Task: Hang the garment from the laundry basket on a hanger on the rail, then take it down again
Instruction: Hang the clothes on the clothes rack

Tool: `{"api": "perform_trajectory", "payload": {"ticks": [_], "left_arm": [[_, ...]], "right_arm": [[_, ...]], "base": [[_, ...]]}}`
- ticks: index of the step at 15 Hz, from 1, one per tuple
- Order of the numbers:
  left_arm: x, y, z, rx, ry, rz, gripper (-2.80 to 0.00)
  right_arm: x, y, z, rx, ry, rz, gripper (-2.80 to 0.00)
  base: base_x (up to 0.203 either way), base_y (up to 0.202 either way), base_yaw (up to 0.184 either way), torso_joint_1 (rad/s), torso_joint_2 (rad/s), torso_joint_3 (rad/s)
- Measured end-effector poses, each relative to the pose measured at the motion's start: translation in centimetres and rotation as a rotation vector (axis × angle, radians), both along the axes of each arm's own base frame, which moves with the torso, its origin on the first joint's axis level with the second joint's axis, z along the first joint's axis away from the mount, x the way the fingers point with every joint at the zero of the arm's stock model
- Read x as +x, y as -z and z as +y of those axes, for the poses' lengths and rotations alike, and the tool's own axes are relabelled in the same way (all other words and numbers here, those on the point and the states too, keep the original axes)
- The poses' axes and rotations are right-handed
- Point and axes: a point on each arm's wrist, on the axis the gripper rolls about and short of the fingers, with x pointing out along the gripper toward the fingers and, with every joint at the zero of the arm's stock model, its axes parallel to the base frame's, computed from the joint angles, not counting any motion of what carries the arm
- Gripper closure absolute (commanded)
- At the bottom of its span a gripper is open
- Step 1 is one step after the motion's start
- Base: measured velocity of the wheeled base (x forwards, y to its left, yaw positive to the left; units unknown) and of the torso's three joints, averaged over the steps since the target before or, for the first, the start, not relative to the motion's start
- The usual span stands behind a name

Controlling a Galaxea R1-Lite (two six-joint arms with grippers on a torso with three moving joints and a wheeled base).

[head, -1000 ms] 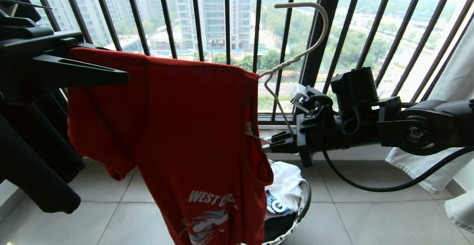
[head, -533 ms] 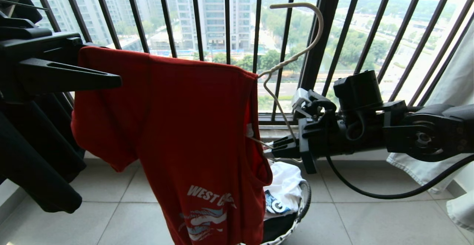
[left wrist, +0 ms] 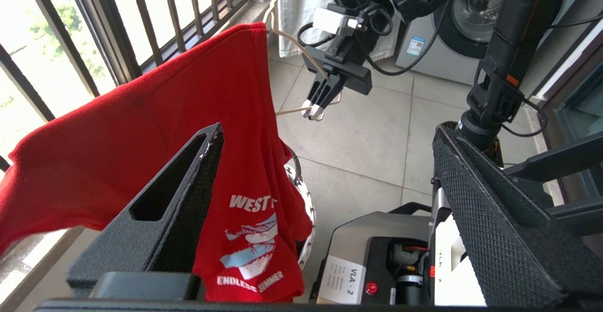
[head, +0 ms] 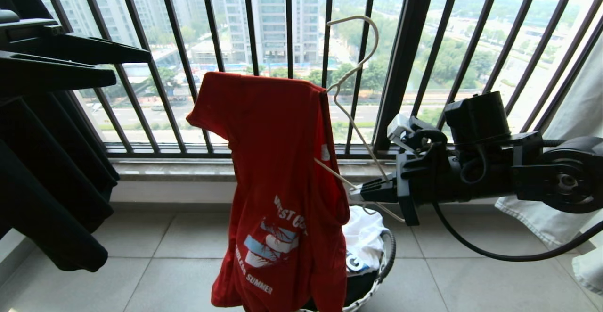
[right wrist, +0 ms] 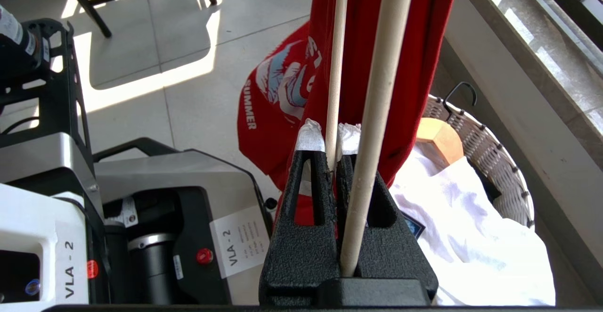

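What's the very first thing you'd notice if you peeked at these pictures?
The bright red T-shirt, draped over a thin white hanger in front of the balcony bars, right above the basket. The right gripper pinches the hanger's rod. At far left, the left gripper is wide open, holding nothing.

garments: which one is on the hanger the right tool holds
The red T-shirt, draped over the off-white hanger that the right tool pinches. The white printed garment lies in the woven basket; the black one hangs at left.
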Motion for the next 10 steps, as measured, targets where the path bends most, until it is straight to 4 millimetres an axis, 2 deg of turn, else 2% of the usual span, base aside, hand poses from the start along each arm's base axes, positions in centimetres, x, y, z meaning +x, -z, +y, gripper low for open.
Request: {"api": "perform_trajectory", "payload": {"ticks": [3,4,10], "left_arm": [[-0.5,0.0,1.0,-0.004,-0.055,0.010,-2.80],[-0.7,0.0,1.3,-0.004,-0.069,0.012,0.00],[-1.1,1.1,2.4,0.008,-0.169,0.077,0.00]], "right_arm": [[-0.2,-0.2,-0.1,0.002,0.003,-0.006,0.00],[-0.2,-0.3,-0.2,0.001,0.008,-0.010,0.00],[-0.5,-0.6,-0.4,-0.030,0.047,-0.003,0.00]], "base": [[0.000,0.000,0.000,0.000,0.00,0.000],[0.000,0.000,0.000,0.000,0.00,0.000],[0.000,0.000,0.000,0.000,0.00,0.000]]}}
